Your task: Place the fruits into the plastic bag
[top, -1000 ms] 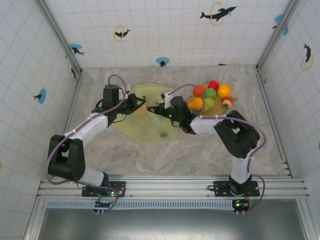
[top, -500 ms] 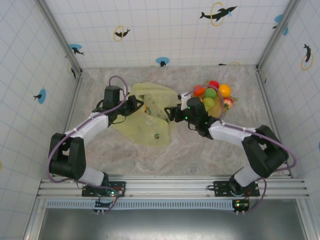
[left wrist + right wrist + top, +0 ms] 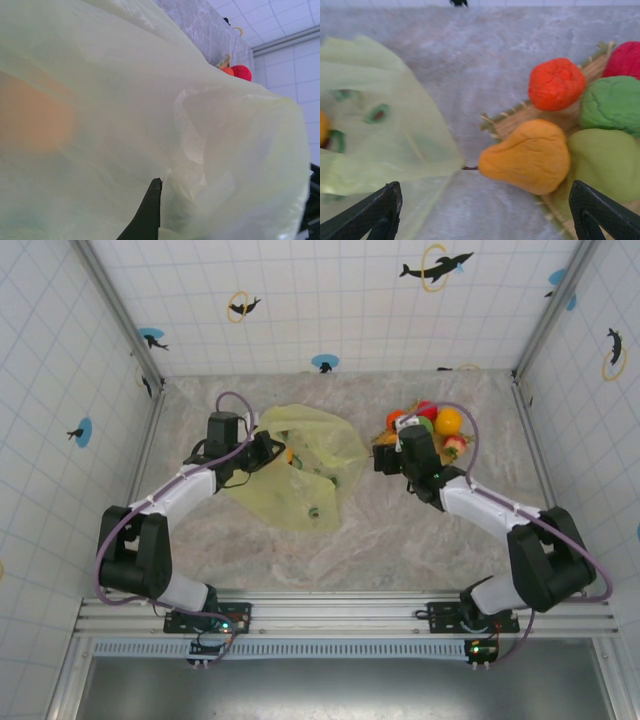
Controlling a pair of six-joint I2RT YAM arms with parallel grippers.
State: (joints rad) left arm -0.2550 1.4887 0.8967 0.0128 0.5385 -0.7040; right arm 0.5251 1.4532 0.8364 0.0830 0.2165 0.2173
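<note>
The plastic bag [image 3: 300,468] lies crumpled left of centre, an orange fruit [image 3: 290,455] showing through it. My left gripper [image 3: 273,449] is shut on the bag's left edge; in the left wrist view, film [image 3: 210,150] wraps its dark finger [image 3: 150,210]. The other fruits [image 3: 425,425] are piled on a woven mat [image 3: 517,119] at the back right. My right gripper [image 3: 383,461] hangs open at the pile's left edge. In the right wrist view a yellow-orange pear [image 3: 527,155] lies between and beyond its fingers [image 3: 380,210], beside an orange round fruit [image 3: 556,83], a green one [image 3: 612,102] and a green pear [image 3: 602,170].
Tiled walls with metal corner posts [image 3: 150,380] close in the marble table [image 3: 400,540] on three sides. The metal rail [image 3: 340,615] holding both arm bases runs along the near edge.
My right gripper has left the bag's mouth and swung right to the fruit pile, jaws open. The bag's mouth has spread further right. The left gripper kept its hold.
</note>
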